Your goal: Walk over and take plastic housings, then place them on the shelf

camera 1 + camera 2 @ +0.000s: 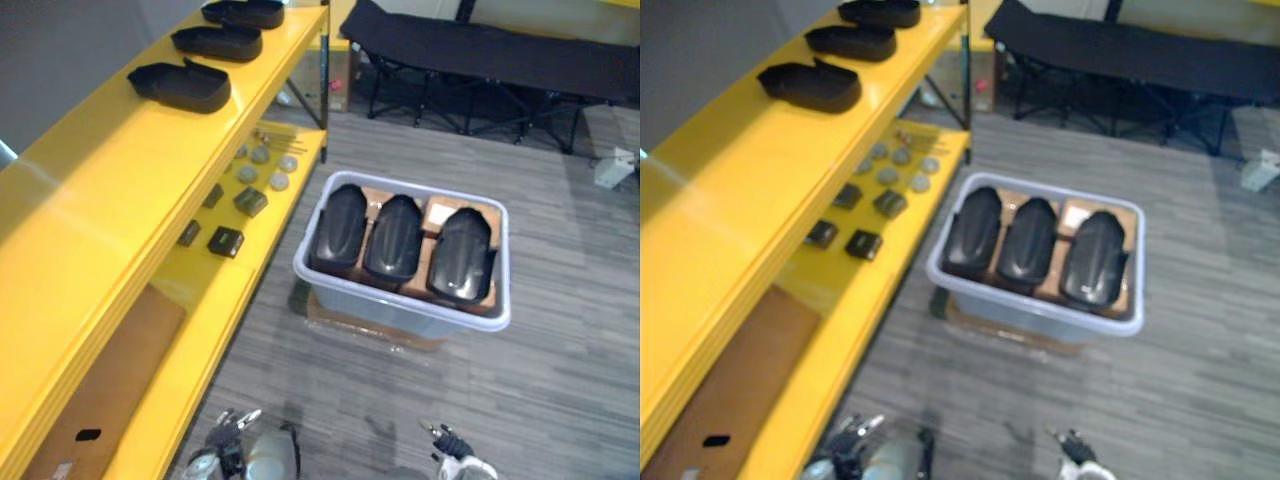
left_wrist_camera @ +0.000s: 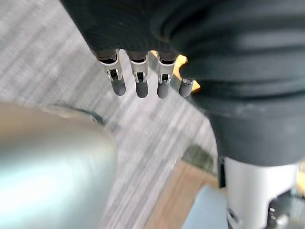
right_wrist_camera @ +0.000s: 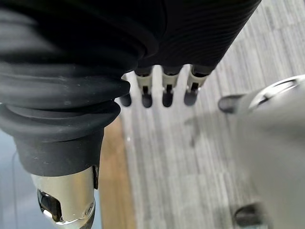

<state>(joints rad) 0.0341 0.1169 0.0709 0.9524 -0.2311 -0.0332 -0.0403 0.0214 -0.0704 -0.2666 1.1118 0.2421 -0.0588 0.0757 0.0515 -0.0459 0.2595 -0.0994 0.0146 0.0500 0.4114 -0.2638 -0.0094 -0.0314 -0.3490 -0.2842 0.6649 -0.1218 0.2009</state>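
Left hand (image 2: 139, 81) hangs low over the grey floor (image 1: 560, 380), fingers straight and relaxed, holding nothing. Right hand (image 3: 167, 89) likewise: fingers straight, empty. Ahead on the floor, a pale grey bin (image 1: 398, 308) sits on a brown base (image 1: 370, 328) and holds three black plastic housings (image 1: 392, 238) side by side. Yellow shelf (image 1: 90, 230) runs along the robot's left. Its lower level carries a cardboard sheet (image 1: 115, 375), then small dark blocks (image 1: 226, 241), then grey discs (image 1: 262, 165). Top level, farther along: three shelved housings (image 1: 182, 86) in a row, apart. Far back, a black folding cot (image 1: 500, 48).
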